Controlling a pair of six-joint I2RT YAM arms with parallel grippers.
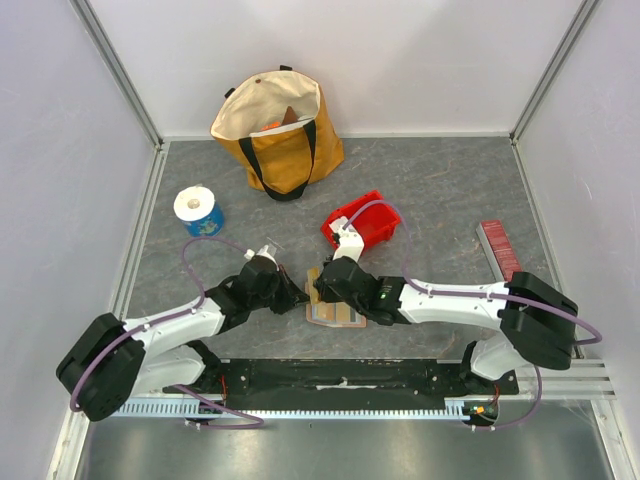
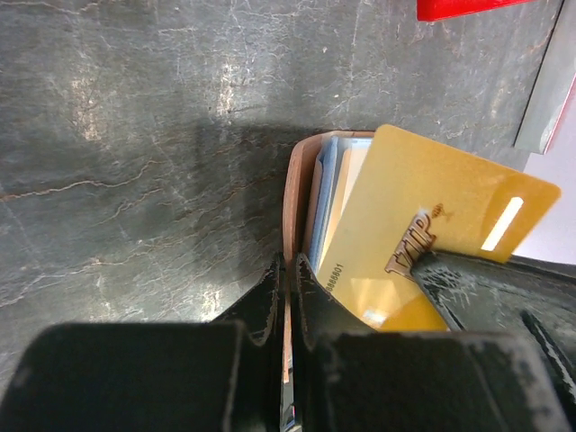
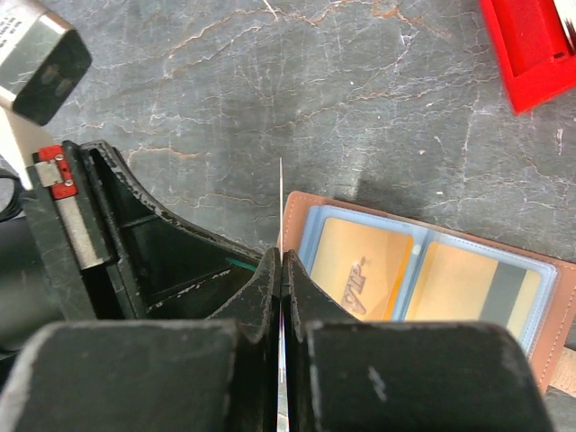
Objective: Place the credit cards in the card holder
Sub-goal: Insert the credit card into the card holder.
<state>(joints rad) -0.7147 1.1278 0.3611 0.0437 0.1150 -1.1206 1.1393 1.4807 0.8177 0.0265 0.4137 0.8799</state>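
Near the middle of the counter (image 1: 440,190), my left pincer (image 2: 286,274) clamps the card holder (image 2: 295,198) by its leather cover, propping it open so my right pincer (image 3: 281,261), pinching a gold credit card (image 2: 423,198) edgewise, can reach a sleeve.

Tan-brown card holder (image 3: 562,306) open on the table, near centre, left flap pinched in my left gripper (image 2: 286,301), two yellowish cards (image 3: 360,270) in its clear sleeves, gold VIP card (image 2: 423,225) upright over it, pinched in my right gripper (image 3: 281,270)
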